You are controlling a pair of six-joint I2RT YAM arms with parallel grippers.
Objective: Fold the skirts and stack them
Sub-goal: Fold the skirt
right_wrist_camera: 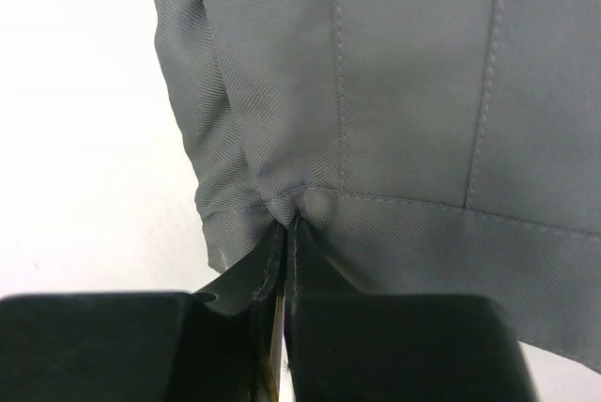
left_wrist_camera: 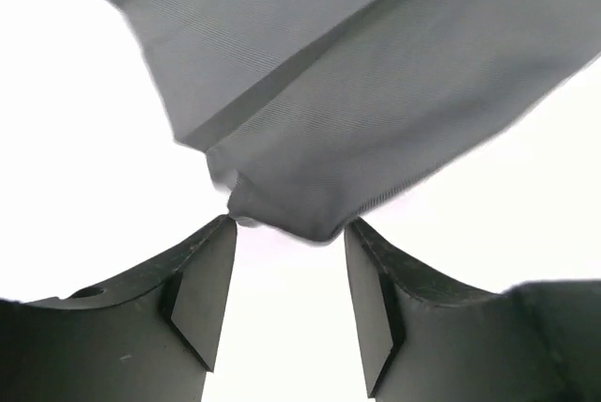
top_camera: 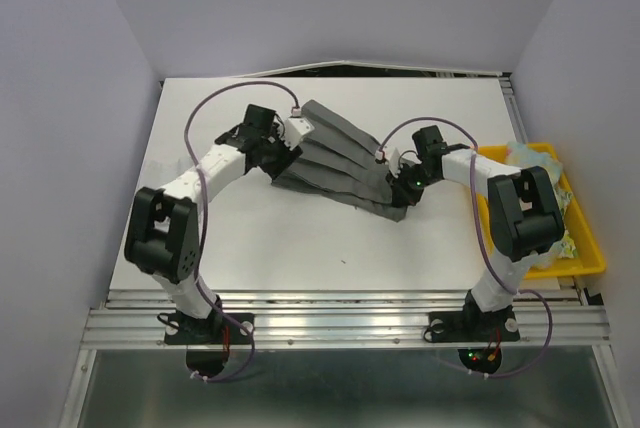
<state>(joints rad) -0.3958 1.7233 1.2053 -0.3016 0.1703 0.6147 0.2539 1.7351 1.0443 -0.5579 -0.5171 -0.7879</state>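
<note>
A dark charcoal grey skirt (top_camera: 340,163) with pleat lines lies spread on the white table (top_camera: 300,238) between my two arms. My left gripper (top_camera: 283,156) is at its left end. In the left wrist view the left gripper (left_wrist_camera: 289,224) is open, and a corner of the skirt (left_wrist_camera: 376,92) lies just at the fingertips (left_wrist_camera: 223,233), pinched by neither. My right gripper (top_camera: 403,183) is at the skirt's right end. The right wrist view shows the right gripper (right_wrist_camera: 289,224) shut on the stitched edge of the skirt (right_wrist_camera: 394,101).
A yellow tray (top_camera: 590,258) stands at the table's right edge beside the right arm, holding pale floral cloth (top_camera: 540,160). Lilac walls close in the table on the left, back and right. The arm bases sit on a metal rail (top_camera: 340,323) at the near edge.
</note>
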